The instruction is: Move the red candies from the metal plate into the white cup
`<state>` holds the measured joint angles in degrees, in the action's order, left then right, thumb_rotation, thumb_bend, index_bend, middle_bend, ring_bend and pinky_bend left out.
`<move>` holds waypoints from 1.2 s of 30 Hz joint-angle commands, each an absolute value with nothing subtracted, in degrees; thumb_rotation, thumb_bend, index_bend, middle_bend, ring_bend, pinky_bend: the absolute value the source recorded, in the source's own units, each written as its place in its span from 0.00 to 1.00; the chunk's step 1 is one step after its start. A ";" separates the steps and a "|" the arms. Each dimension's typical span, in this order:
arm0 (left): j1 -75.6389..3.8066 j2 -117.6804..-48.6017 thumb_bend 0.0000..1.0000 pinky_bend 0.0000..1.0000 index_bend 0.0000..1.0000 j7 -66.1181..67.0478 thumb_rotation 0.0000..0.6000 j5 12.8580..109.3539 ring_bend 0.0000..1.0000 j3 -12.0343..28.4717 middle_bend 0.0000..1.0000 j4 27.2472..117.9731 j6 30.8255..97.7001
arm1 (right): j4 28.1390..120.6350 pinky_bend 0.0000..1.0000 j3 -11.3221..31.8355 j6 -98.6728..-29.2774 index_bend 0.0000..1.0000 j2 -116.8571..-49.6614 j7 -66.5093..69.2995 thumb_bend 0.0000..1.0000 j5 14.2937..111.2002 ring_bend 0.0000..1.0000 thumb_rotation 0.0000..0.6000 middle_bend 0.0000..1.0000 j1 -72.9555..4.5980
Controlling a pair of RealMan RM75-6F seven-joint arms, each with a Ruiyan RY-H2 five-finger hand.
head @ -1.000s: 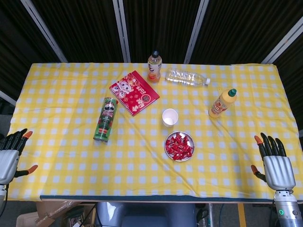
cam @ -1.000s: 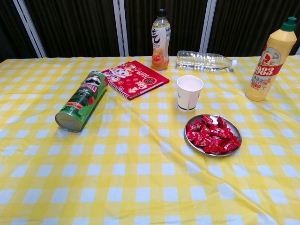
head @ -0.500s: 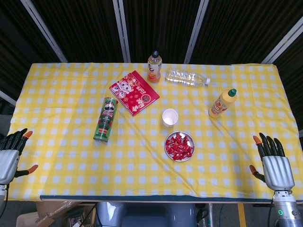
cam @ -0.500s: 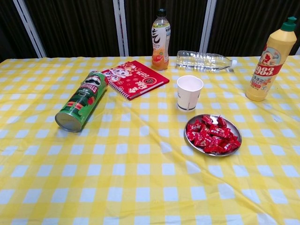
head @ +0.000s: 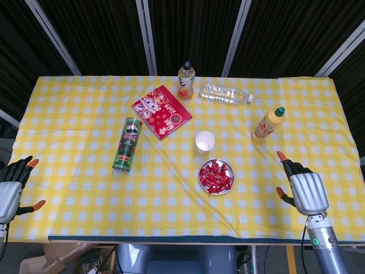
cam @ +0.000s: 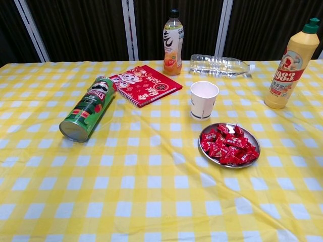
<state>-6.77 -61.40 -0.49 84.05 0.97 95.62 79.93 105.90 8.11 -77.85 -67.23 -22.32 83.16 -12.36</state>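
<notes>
Right hand (head: pixel 302 189) now nearer plate (head: pixel 228 185), empty, fingers apart

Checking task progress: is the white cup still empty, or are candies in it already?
Looks empty: the white cup stands upright with a plain white interior, and the red candies are all heaped on the metal plate.

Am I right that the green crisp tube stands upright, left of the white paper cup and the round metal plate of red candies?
Not quite: the green crisp tube lies on its side, as the chest view shows. It is indeed left of the white paper cup and the round metal plate of red candies.
</notes>
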 commanded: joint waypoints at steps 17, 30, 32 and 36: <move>-7.74 -59.85 0.03 0.00 0.00 -3.71 1.00 84.18 0.00 0.42 0.00 95.54 77.34 | 111.07 0.85 13.67 -69.18 0.12 -87.12 -60.33 0.31 45.40 0.79 1.00 0.75 -33.54; -8.26 -59.55 0.03 0.00 0.00 -4.11 1.00 84.27 0.00 0.19 0.00 95.85 76.34 | 103.82 0.85 14.20 -69.74 0.20 -93.01 -59.15 0.31 37.98 0.79 1.00 0.75 -38.16; -8.28 -59.54 0.03 0.00 0.00 -4.19 1.00 84.26 0.00 0.14 0.00 95.77 76.25 | 103.30 0.85 14.17 -69.76 0.22 -93.12 -58.82 0.31 37.26 0.79 1.00 0.75 -38.55; -8.34 -59.55 0.03 0.00 0.00 -4.23 1.00 84.22 0.00 0.08 0.00 95.67 76.11 | 102.91 0.85 13.62 -69.61 0.22 -93.01 -58.34 0.31 36.03 0.79 1.00 0.75 -39.14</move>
<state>-8.34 -59.55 -4.23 84.22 0.08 95.67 76.11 102.98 13.71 -69.64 -93.03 -58.41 36.11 -39.06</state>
